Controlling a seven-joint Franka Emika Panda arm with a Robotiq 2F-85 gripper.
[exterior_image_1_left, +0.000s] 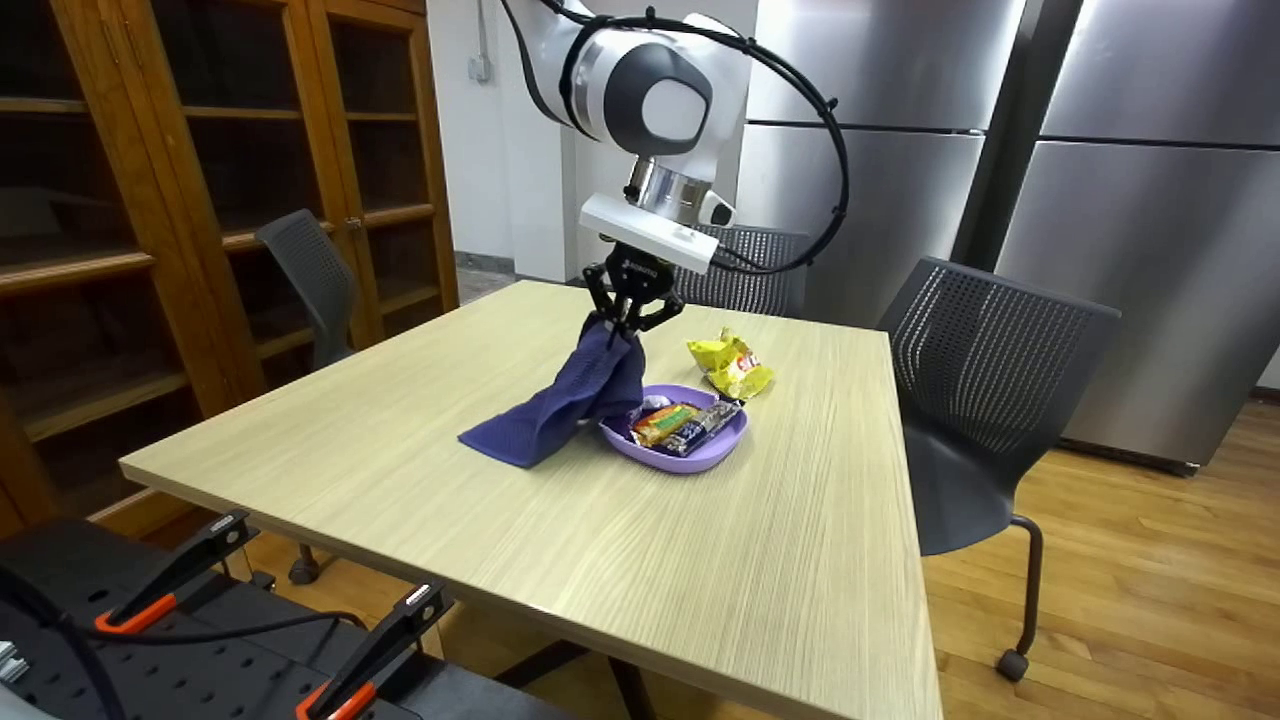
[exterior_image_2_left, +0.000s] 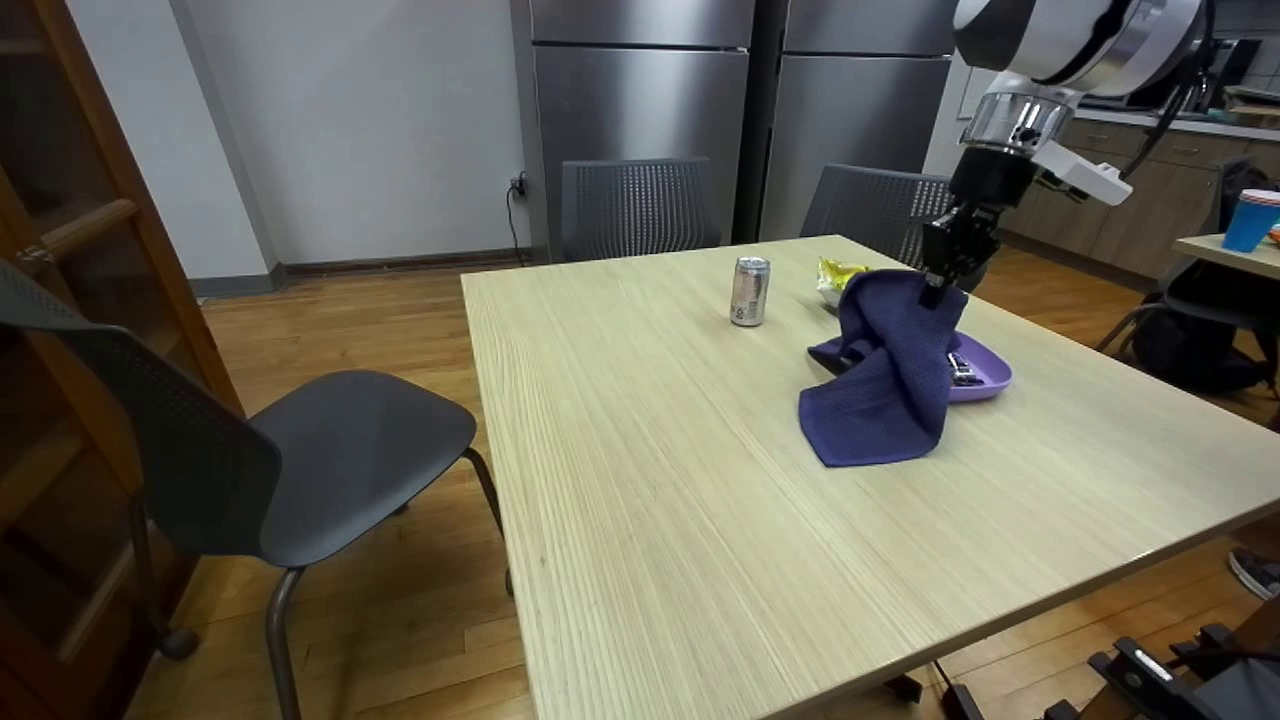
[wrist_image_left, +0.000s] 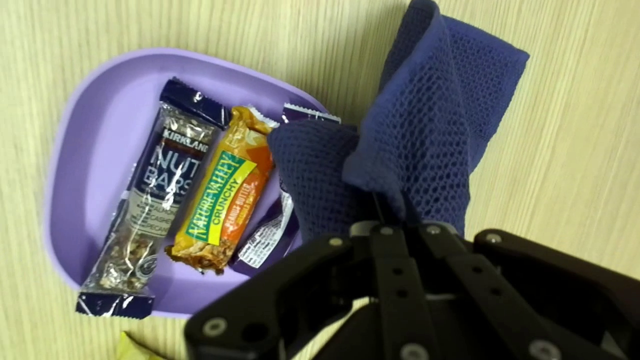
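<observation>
Tool (wrist_image_left: 411, 224) was clenched on a bunched fold of dark blue cloth (wrist_image_left: 425, 120), which hung down with its lower end spread on the table (exterior_image_1_left: 780, 540). Cloth was at one edge of a purple dish (wrist_image_left: 100, 135), masking part of its rim in the wrist view; contact between the two could not be told. Dish held a nut bar (wrist_image_left: 160, 200), a Nature Valley bar (wrist_image_left: 225, 195) and a dark purple packet (wrist_image_left: 265, 245), with a yellow bag (exterior_image_1_left: 735, 365) near it and a silver can (exterior_image_2_left: 749, 291) farther off on the same table.
</observation>
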